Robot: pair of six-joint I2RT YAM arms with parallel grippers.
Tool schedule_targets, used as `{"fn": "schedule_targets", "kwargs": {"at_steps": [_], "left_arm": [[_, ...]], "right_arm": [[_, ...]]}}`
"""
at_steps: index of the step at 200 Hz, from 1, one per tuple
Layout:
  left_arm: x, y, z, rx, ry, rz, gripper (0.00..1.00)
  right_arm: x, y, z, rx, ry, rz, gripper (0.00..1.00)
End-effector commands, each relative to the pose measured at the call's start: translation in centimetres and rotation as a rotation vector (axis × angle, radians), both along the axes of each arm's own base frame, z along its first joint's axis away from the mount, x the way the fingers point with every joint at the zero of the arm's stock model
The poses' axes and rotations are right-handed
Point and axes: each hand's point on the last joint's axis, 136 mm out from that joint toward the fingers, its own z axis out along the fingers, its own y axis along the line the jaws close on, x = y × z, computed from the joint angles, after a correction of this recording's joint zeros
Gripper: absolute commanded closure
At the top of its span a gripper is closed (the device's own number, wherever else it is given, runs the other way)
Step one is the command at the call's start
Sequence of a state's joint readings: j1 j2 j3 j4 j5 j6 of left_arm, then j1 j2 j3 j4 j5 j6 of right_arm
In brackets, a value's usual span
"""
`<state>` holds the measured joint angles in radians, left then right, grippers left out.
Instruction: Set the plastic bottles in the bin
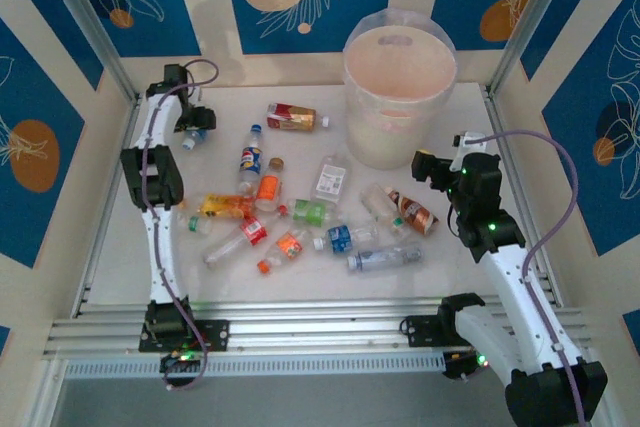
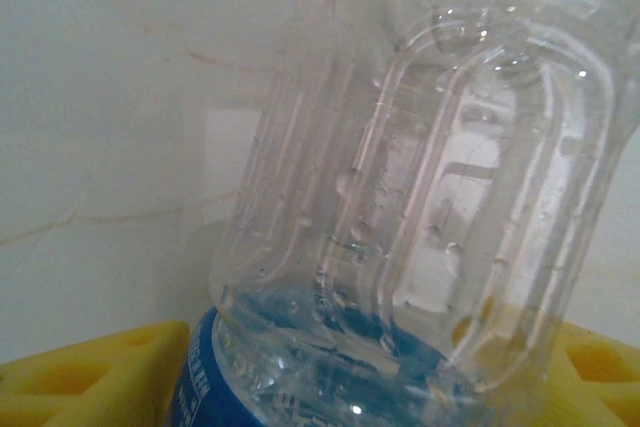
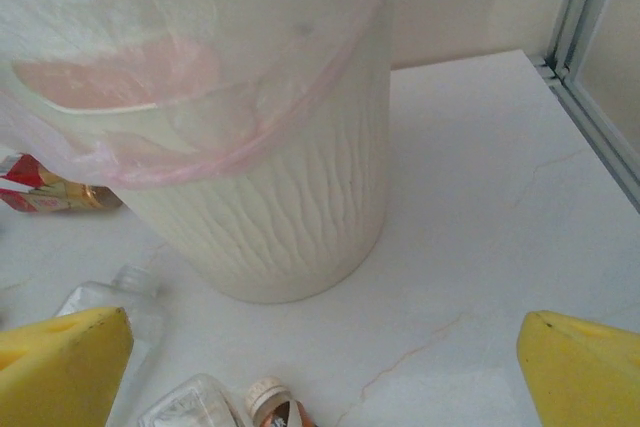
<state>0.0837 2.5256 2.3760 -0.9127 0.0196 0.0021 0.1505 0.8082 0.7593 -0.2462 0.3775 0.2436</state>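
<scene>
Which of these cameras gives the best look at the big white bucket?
The top external view: the whole bin shows, with its open mouth, handle slot and bag liner. The right wrist view catches its ribbed wall and the liner's edge, with the top cut off.

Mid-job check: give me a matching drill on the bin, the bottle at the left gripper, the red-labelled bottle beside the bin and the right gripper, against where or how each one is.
Things
1. tall round cream-white plastic bin
2. clear plastic bottle with a blue label
3. red-labelled plastic bottle
4. right gripper

Place or state
A. lying on the white table, left of the bin
B. open, empty, facing the bin's base
C. upright at the far side, clear bag over its rim
D. between the yellow fingers of the left gripper

Pairs: 1-C; 2-D; 3-A; 4-B
</scene>
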Motion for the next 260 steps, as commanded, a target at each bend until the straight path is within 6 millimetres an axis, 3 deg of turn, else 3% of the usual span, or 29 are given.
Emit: {"fn": "schedule_targets", "kwargs": {"at_steps": [1, 47, 87, 151, 180, 212, 239, 260], "left_arm": [[0.0, -1.8, 7.4, -0.015, -0.145, -0.034, 0.65], [-2.7, -5.5, 13.5, -0.008, -0.275, -0.088, 0.67], [-6.2, -10.4, 19.6, -0.068, -0.431, -0.141, 0.68], [-13.3, -22.3, 29.2, -0.305, -0.677, -0.365, 0.68], [-16.0, -27.3, 32.1, -0.396, -0.732, -0.479, 0.68], [-19.1, -32.2, 34.9, -0.469, -0.802, -0.623, 0.67], [-21.5, -35.4, 36.5, -0.535, -0.861, -0.751, 0.67], [-22.7, -37.3, 36.9, -0.558, -0.892, -0.829, 0.66]], "right_arm": [[-0.3, 0.5, 3.0, 0.028, -0.051, 0.014, 0.01], [-1.2, 1.1, 5.6, 0.069, -0.069, 0.04, 0.01], [-2.4, 1.9, 7.7, 0.099, -0.056, 0.089, 0.01], [-3.8, 3.8, 11.4, 0.224, -0.078, 0.179, 0.01], [-3.6, 5.6, 13.6, 0.294, -0.093, 0.266, 0.01], [-3.0, 9.2, 17.3, 0.411, -0.112, 0.457, 0.01], [-1.9, 12.2, 20.3, 0.525, -0.124, 0.624, 0.01], [-0.4, 13.8, 21.2, 0.571, -0.109, 0.688, 0.01]]}}
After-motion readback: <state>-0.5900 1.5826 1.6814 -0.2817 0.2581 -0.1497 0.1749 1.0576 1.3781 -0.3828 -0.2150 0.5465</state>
